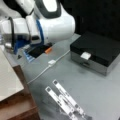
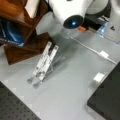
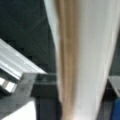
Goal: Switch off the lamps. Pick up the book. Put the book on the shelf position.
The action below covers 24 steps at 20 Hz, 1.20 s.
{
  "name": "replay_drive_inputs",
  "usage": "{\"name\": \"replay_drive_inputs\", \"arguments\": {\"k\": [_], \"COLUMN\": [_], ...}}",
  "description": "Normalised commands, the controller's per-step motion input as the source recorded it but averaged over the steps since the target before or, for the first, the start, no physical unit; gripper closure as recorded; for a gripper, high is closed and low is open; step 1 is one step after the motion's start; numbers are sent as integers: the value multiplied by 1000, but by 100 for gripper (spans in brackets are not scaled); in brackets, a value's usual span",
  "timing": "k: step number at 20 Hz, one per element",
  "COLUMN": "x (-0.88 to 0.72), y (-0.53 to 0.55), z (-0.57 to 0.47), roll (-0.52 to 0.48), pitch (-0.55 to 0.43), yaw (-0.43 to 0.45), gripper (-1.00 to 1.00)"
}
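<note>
Book (image 1: 8, 80): flat white sheet, lies on shelf position (image 1: 20, 106) at front view's left edge; dark reddish-brown wood, grain visible. Wrist view: white slab with tan edge (image 3: 75, 60) fills frame, close up. Gripper nearly closed on the book. Two perforated silver metal strips (image 1: 66, 101) on grey table (image 1: 100, 90). One black-topped metal box (image 1: 96, 52) at right.

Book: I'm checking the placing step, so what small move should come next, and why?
Probably a slight opening of the gripper: the book seems to lie flat on the shelf board, with the gripper at its far edge.
</note>
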Motion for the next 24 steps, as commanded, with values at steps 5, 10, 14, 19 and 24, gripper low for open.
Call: {"name": "replay_drive_inputs", "arguments": {"k": [5, 10, 14, 19, 24], "x": [58, 141, 187, 214, 249], "y": [-5, 68, 76, 81, 303], "z": [-184, -249, -250, -138, -33], "roll": [2, -8, -21, 41, 178], "pitch": [-104, -119, -125, -122, -138], "yaw": [-93, -79, -72, -103, -177], "gripper": [-100, -100, -100, -100, -100]}}
